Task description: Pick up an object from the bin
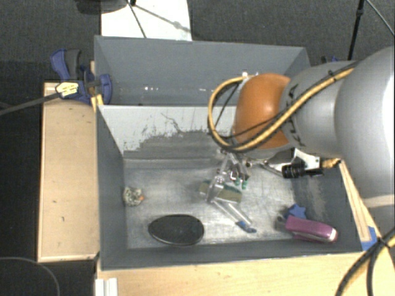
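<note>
Well, the gripper [227,184] sits low in the middle of the bin [114,165], over a small grey block [223,194] beside a clear pen [238,215], likely to grab it, but I cannot tell if it has hold.

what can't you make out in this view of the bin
1. Camera view: the bin's right rear floor, hidden by the arm's orange cover and grey body.
2. The small grey lump by the left wall: too small to identify.
3. The clear stick with a blue tip: its upper end runs under the gripper, so contact is unclear.
4. The purple thing at right: whether the blue piece beside it belongs to it.
</note>
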You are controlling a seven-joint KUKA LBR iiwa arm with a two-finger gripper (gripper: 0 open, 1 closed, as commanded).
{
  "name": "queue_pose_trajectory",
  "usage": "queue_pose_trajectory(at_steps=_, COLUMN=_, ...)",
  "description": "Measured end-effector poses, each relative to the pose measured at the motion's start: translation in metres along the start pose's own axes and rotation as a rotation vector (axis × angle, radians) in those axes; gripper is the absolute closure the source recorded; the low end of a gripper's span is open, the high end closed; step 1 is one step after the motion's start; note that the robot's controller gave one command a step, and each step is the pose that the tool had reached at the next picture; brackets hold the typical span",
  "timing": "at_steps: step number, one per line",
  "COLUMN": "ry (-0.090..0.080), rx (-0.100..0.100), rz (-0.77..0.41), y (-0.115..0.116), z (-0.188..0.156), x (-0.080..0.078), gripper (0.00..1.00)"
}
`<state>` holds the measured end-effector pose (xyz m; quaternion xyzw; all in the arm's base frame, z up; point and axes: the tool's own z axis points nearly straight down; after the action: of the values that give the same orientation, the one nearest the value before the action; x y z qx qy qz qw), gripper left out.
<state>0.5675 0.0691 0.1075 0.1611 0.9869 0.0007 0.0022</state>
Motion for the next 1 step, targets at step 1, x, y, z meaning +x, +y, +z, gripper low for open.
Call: queue_pose_trajectory(at_steps=1, ry=-0.008, rx=-0.004, rz=0.069, y=-0.0444, z=0.0347, x=0.0432, gripper=0.0)
